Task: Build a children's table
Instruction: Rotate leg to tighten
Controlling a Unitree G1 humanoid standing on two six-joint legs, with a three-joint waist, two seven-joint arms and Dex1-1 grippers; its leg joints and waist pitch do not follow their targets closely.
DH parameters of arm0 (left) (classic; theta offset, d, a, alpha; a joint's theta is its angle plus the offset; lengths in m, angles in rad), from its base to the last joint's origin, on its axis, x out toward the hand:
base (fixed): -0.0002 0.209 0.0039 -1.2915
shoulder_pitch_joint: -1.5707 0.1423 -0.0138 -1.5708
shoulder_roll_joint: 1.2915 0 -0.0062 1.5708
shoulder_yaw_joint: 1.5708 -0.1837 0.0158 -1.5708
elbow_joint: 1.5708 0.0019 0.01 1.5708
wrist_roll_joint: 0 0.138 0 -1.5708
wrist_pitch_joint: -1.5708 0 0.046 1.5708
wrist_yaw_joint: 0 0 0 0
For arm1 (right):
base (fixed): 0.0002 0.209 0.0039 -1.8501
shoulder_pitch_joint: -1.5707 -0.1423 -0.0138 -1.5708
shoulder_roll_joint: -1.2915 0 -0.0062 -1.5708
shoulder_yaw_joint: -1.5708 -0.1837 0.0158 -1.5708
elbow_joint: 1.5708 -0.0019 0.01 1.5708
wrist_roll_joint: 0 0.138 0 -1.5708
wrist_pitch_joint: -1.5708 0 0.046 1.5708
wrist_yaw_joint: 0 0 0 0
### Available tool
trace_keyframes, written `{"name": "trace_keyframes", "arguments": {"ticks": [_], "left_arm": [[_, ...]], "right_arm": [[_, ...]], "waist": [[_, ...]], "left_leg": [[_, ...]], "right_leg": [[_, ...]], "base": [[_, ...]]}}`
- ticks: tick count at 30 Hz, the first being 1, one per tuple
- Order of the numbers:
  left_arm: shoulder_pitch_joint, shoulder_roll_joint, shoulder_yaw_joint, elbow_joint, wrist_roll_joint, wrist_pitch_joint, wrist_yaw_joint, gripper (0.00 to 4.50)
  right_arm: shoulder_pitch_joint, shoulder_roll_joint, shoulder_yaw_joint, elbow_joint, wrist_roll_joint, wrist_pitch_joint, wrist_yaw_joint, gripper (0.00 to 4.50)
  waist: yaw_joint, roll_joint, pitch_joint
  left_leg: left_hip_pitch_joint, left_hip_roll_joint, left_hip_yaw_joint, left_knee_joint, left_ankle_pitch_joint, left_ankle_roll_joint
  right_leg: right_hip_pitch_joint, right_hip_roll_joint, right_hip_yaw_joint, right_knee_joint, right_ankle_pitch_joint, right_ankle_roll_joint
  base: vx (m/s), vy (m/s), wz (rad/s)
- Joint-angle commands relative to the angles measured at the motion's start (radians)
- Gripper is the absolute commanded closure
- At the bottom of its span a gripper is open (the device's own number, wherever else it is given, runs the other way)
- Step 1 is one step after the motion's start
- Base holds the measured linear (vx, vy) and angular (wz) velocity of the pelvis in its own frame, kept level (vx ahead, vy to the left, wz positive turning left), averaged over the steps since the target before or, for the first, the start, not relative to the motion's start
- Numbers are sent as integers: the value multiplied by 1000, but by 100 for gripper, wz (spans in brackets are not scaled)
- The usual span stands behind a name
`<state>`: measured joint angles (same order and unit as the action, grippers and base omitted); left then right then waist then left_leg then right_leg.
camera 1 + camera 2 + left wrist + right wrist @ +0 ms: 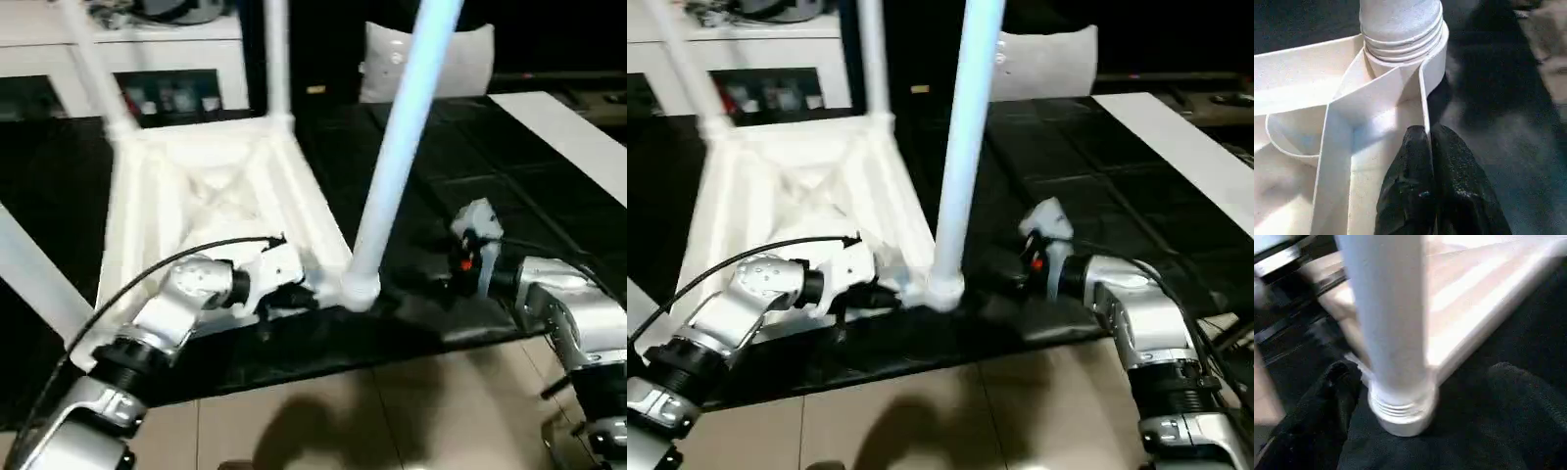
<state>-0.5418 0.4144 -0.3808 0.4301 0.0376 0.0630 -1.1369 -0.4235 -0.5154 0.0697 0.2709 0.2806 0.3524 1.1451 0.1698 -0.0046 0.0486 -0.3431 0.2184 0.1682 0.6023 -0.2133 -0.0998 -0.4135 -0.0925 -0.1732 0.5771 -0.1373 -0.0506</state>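
children's table (211, 201) lies upside down on the dark-covered work table (460, 176), its ribbed underside facing up and its legs standing up out of the round corner sockets. at the left of the head view, the left gripper (294, 292) rests on the table's near edge with its black fingers (1422, 196) pressed together, pinching the thin white rim wall (1423, 105) just short of the corner. next comes the near-right leg (397, 157), upright in its corner socket (360, 286), long axis close to vertical, with a few thread rings (1400, 41) visible above the socket, so i judge it may not be fully seated. to the right, the right gripper (1422, 396) stands spread wide, its fingers (1327, 396) either side of the leg's base and apart from it. the leg lies straight ahead of that claw, between its jaws, and the right arm is the nearer one for any further turning or pressing; the left seems placed to steady the top.
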Motion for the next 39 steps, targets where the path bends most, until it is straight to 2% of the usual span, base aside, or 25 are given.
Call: {"name": "trace_keyframes", "arguments": {"ticks": [1, 3, 4, 6, 9, 11, 17, 21, 25, 28, 30, 32, 33, 34, 35, 36, 37, 38, 39], "left_arm": [[-9, 2, -67, -27, 5, -54, -92, 450], [-10, 16, -92, -36, 1, -87, -154, 450], [-10, 16, -92, -36, 1, -87, -154, 450], [-11, 19, -104, -49, -8, -95, -190, 450], [-11, 17, -107, -54, -10, -97, -198, 450], [-16, 11, -107, -45, -9, -110, -207, 450], [-21, 14, -109, -18, 2, -135, -211, 450], [-19, 15, -108, -15, 1, -134, -209, 450], [-12, 11, -100, -20, -11, -115, -205, 450], [9, -9, -72, -56, -41, -29, -166, 450], [16, -20, -58, -73, -55, 11, -148, 450], [21, -29, -48, -90, -66, 48, -132, 450], [27, -44, -35, -115, -74, 102, -98, 450], [27, -45, -34, -116, -74, 104, -96, 450], [30, -62, -22, -133, -69, 149, -46, 450], [29, -80, -11, -141, -61, 183, 0, 450], [27, -104, 3, -149, -56, 219, 49, 450], [27, -121, 13, -154, -53, 243, 81, 450], [26, -136, 21, -157, -53, 260, 106, 450]], "right_arm": [[3, -20, 26, -10, 14, -15, 66, 38], [-2, -27, 65, 7, 8, -28, 128, 38], [-2, -27, 65, 7, 8, -28, 128, 38], [-12, -20, 83, 31, -8, -43, 150, 71], [-19, -10, 92, 43, -11, -46, 164, 92], [-28, -4, 104, 61, -2, -49, 186, 116], [-23, -17, 119, 62, 19, -28, 246, 164], [-19, -13, 117, 66, 25, -21, 252, 200], [-11, 0, 105, 60, 44, -1, 256, 229], [11, 38, 69, 18, 68, 56, 162, 237], [17, 57, 58, 5, 62, 64, 110, 239], [19, 79, 50, -5, 51, 74, 54, 239], [18, 119, 33, -12, 33, 99, -46, 239], [17, 121, 32, -12, 32, 100, -51, 240], [8, 168, 8, -11, 16, 143, -169, 241], [-1, 201, -8, -2, -3, 171, -255, 241], [-10, 235, -24, 6, -20, 193, -339, 241], [-15, 257, -34, 12, -32, 207, -394, 241], [-20, 276, -46, 18, -33, 215, -431, 241]], "waist": [[-3, -7, -75], [4, -5, -76], [5, -5, -76], [8, -4, -76], [17, -6, -76], [17, -7, -75], [18, -9, -76], [19, -10, -77], [18, -10, -76], [17, -10, -75], [14, -10, -73], [6, -9, -70], [-2, -10, -64], [-9, -7, -63], [-25, -1, -58], [-34, -4, -58], [-55, -2, -58], [-76, 6, -61], [-85, 6, -62]], "left_leg": [[2, 24, 2, -64, -113, 73], [0, 24, 0, -65, -109, 72], [-2, 24, 1, -65, -108, 72], [-2, 25, 1, -65, -110, 67], [-1, 24, 2, -64, -110, 61], [-2, 22, 2, -65, -123, 57], [-3, 19, 2, -63, -110, 57], [-3, 22, 1, -63, -103, 58], [-3, 20, 2, -64, -107, 55], [-3, 21, 2, -65, -104, 51], [-2, 18, 2, -65, -120, 44], [-1, 16, 2, -66, -139, 35], [4, 9, 3, -64, -171, 32], [6, 8, 3, -64, -184, 27], [13, 1, 0, -59, -226, 19], [13, 1, -2, -57, -236, 14], [8, 3, -8, -55, -256, 4], [7, 11, -15, -54, -288, 3], [2, 18, -19, -57, -296, 6]], "right_leg": [[64, -69, 66, -73, -376, -43], [66, -70, 68, -67, -363, -54], [67, -70, 68, -67, -363, -54], [67, -72, 68, -68, -369, -57], [66, -72, 69, -68, -382, -53], [68, -72, 66, -73, -412, -40], [67, -68, 65, -75, -421, -16], [66, -68, 67, -70, -396, -27], [67, -69, 65, -74, -418, -20], [68, -70, 66, -74, -419, -21], [66, -70, 62, -82, -452, -7], [65, -70, 58, -87, -489, 7], [62, -67, 50, -103, -545, 29], [61, -67, 46, -106, -567, 36], [58, -64, 28, -125, -632, 73], [59, -62, 21, -131, -640, 85], [65, -61, 5, -137, -647, 102], [76, -61, -13, -147, -642, 120], [87, -63, -18, -148, -624, 128]], "base": [[0, 0, 0], [0, 0, 0], [0, 0, 0], [0, 0, 0], [0, 0, 0], [0, 0, 0], [0, 0, 0], [0, 0, 0], [0, 0, 0], [0, 0, 0], [0, 0, 0], [0, 0, 0], [0, 0, 0], [0, 0, 0], [0, 0, 0], [0, 0, 0], [0, 0, 0], [0, 0, 0], [0, 0, 0]]}}
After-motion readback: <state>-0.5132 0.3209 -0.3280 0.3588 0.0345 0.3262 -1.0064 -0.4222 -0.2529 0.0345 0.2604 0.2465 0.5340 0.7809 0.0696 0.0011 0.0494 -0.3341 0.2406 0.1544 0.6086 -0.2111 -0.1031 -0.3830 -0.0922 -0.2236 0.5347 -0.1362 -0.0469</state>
